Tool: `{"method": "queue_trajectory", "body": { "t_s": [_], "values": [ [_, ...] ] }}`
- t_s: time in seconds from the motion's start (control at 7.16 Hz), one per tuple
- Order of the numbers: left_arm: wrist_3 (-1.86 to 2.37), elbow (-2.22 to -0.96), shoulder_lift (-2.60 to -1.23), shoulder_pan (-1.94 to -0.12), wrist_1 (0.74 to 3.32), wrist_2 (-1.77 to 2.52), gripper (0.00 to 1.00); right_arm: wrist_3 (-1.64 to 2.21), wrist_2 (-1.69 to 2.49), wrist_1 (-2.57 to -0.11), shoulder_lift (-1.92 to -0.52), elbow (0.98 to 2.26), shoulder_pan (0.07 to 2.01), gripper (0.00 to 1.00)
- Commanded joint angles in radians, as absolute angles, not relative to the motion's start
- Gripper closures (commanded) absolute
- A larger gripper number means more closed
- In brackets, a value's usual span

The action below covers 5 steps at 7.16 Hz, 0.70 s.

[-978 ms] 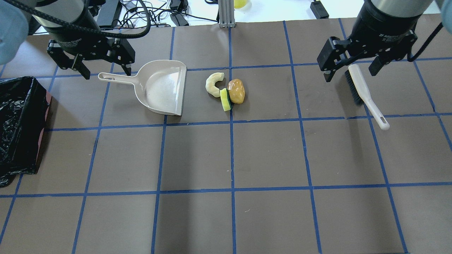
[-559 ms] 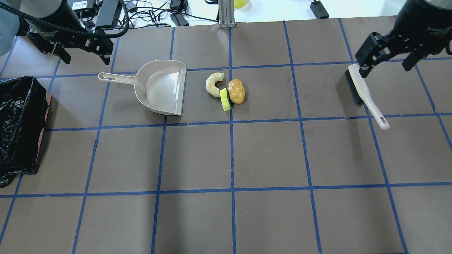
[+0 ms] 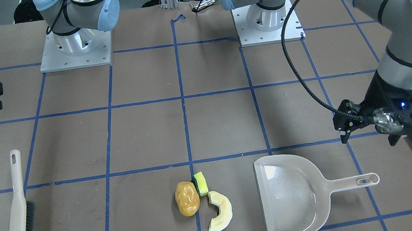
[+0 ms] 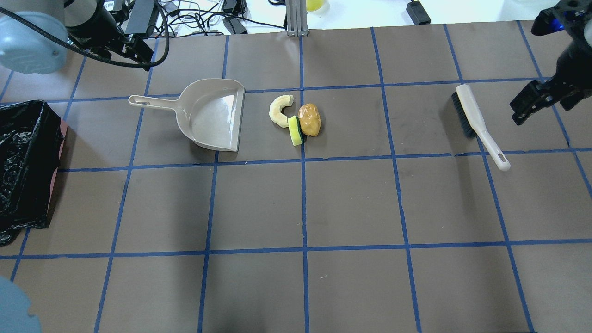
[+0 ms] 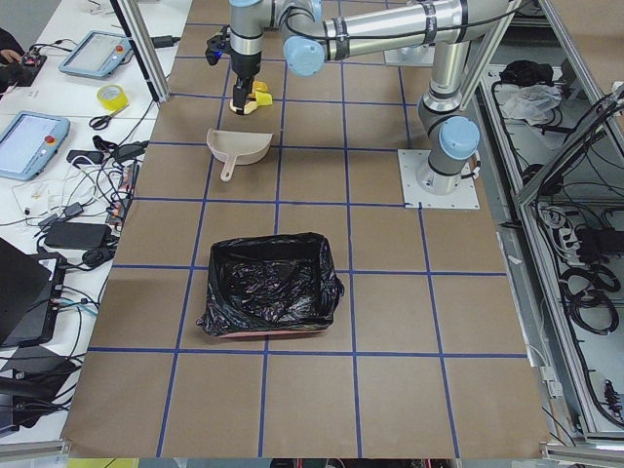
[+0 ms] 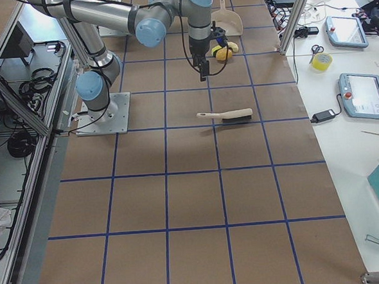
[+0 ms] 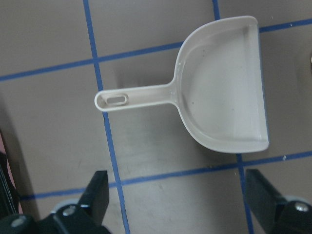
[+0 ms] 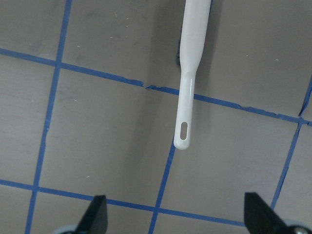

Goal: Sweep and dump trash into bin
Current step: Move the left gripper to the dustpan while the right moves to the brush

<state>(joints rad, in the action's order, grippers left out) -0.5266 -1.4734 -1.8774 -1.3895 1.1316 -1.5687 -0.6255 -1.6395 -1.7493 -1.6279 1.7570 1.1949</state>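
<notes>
Brown paper covered the surface [image 4: 351,203], with the black-lined bin [image 4: 27,138] at its left edge, well apart from everything else and not moved. Both arms had come lower and moved toward the tools within the last second. The left fingers [image 7: 97,192] had lowered and moved in toward the handle of the beige dustpan [image 4: 212,115]. The right fingers [image 8: 96,214] had swung outward toward the white brush [image 4: 471,113]. Both pairs were spread wide and held nothing. Neither tool appeared to have been picked up, so the sweep had likely not begun; the movement read as an approach to pick them up. Pan and brush lay where they had been, the pan's mouth toward the trash, which stayed clustered near its lip: the orange-brown potato-like lump [image 4: 310,119], the cream crescent slice [image 4: 279,111], and the yellow-and-green sponge block [image 4: 295,131] wedged between them. Nothing visible stood between brush, pile and pan.
</notes>
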Motion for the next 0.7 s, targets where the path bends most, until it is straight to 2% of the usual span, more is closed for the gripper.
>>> {"method": "queue_trajectory", "body": {
  "t_s": [0.0, 0.28, 0.56],
  "values": [
    [-0.844, -1.470, -1.978, -1.379, 1.088, -1.568, 0.01, -0.708, -1.651, -1.847, -1.557, 1.821, 1.170, 0.00],
    [-1.157, -1.431, -2.051, -1.371, 1.085, -1.583, 0.01, -0.715, -1.644, -1.876, -1.482, 1.824, 1.158, 0.00],
    [-1.337, -1.396, -2.118, -1.335, 1.083, -1.580, 0.11, -0.739, -1.652, -1.933, -1.396, 1.824, 1.157, 0.00]
  ]
}}
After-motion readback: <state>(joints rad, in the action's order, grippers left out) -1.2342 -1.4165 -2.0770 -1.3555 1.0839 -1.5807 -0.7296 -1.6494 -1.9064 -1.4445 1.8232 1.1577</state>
